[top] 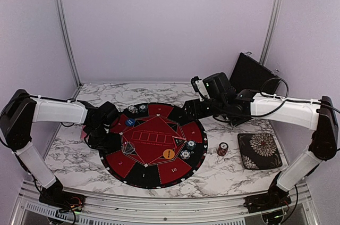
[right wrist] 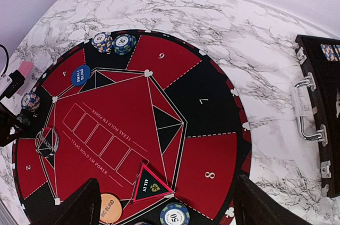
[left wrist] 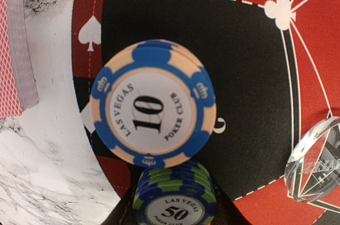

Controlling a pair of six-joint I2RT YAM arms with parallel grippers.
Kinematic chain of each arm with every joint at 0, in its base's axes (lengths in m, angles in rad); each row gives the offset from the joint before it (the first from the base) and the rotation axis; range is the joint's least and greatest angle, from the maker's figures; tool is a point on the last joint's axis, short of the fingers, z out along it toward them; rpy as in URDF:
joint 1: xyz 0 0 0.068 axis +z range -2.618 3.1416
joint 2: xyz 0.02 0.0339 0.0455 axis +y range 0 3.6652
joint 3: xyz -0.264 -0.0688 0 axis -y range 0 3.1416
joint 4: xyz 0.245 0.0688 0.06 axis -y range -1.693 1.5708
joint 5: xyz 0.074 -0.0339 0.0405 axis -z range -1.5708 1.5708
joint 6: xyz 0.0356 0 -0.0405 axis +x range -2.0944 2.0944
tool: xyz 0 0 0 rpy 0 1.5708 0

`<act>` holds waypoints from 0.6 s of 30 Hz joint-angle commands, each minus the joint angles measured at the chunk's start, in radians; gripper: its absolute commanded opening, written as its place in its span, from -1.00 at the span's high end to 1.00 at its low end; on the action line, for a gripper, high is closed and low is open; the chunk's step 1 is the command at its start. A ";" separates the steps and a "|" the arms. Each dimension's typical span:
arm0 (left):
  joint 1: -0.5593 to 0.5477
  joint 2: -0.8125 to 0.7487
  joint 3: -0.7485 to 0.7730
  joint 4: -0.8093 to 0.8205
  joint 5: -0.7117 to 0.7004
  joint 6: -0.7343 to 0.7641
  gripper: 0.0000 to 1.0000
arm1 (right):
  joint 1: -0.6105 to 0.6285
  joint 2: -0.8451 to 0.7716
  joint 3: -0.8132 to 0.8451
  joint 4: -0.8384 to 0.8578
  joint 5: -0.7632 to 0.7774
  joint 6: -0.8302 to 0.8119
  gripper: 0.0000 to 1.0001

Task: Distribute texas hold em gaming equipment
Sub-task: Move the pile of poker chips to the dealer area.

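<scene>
A stack of blue-and-green 50 chips (left wrist: 175, 203) sits at the left rim of the round poker mat (top: 154, 169), and my left gripper (top: 101, 132) is shut on it. Just beyond it stands a blue-and-peach stack of 10 chips (left wrist: 153, 102). Pink-backed cards (left wrist: 10, 49) lie on the marble to its left. My right gripper (right wrist: 166, 182) hangs open above the mat's right half, holding nothing. On the mat are the blue small-blind disc (right wrist: 80, 74), the orange big-blind disc (right wrist: 110, 209), two chip stacks (right wrist: 112, 42) at the far edge and another 50 stack (right wrist: 175, 215).
A clear dealer button (left wrist: 316, 161) and a triangular all-in marker (right wrist: 151, 185) lie on the mat. Right of the mat on the marble stand a red chip stack (top: 222, 149) and a dark flower-patterned tray (top: 258, 150). The black hinged case (top: 252, 73) stands open at the back right.
</scene>
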 commanded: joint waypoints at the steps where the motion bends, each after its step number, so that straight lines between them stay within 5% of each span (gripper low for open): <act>1: 0.014 0.024 0.015 0.011 0.008 0.018 0.40 | -0.009 -0.022 0.008 -0.001 0.004 0.011 -0.66; 18: 0.034 0.033 0.021 0.016 0.023 0.037 0.40 | -0.009 -0.018 0.011 -0.005 0.005 0.013 -0.66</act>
